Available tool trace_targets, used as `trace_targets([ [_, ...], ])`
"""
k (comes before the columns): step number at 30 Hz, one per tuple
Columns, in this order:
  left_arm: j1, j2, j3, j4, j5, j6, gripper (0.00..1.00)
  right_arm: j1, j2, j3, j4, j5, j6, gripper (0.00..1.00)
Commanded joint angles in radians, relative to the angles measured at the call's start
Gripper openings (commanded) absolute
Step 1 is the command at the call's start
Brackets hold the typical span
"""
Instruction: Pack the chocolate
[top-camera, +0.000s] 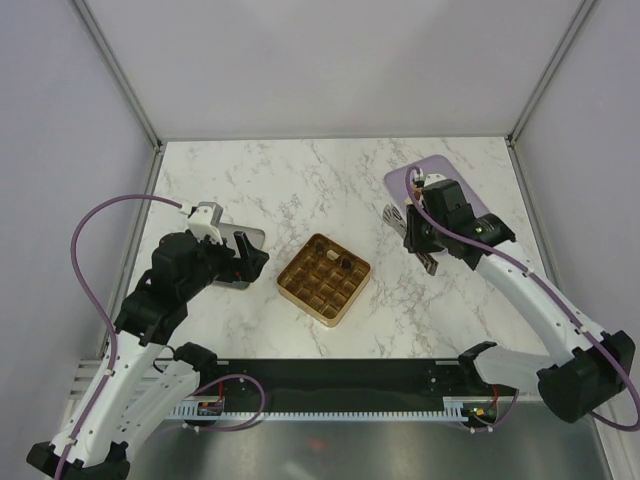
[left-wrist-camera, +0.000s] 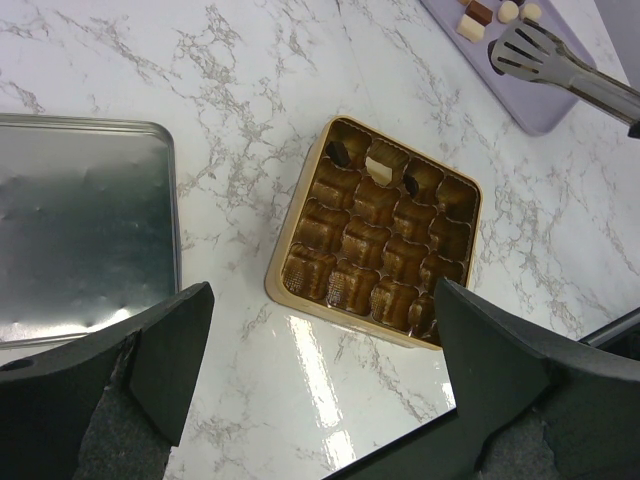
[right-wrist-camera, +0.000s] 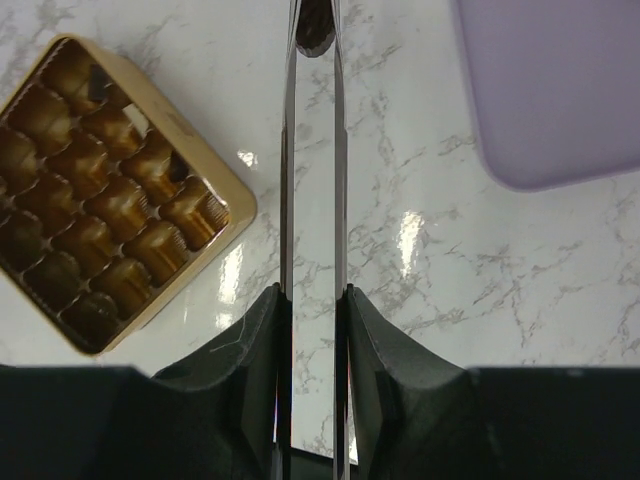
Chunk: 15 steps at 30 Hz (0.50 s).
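Silver metal lid (left-wrist-camera: 80, 230) lay at the left on the marble table (left-wrist-camera: 250, 80), and over its near edge the left gripper (left-wrist-camera: 320, 385) hung with its jaws spread wide, holding nothing. Just right of the lid sat the gold grid tray (left-wrist-camera: 285, 240), with chocolate (left-wrist-camera: 380, 165) in three far-row cells, a cream piece between two dark ones. Further right the right gripper (right-wrist-camera: 312, 300) pinched metal tongs (left-wrist-camera: 535, 55) nearly closed, something dark and unidentifiable at their tips, while more chocolate lay loose on the lilac tray (left-wrist-camera: 530, 105).
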Motion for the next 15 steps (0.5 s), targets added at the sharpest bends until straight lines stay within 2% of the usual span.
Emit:
trace_targets([
  [1, -0.005, 0.001, -0.003, 0.0, -0.006, 0.039, 1.0, 0.029, -0.086, 0.008, -0.049, -0.087, 0.004, 0.32],
  [7, -0.005, 0.004, -0.003, 0.0, -0.006, 0.037, 1.0, 0.072, -0.165, -0.05, -0.102, -0.227, -0.013, 0.32],
  [15, -0.005, 0.01, -0.004, 0.0, -0.012, 0.037, 1.0, 0.093, -0.246, -0.133, -0.1, -0.302, -0.009, 0.32],
])
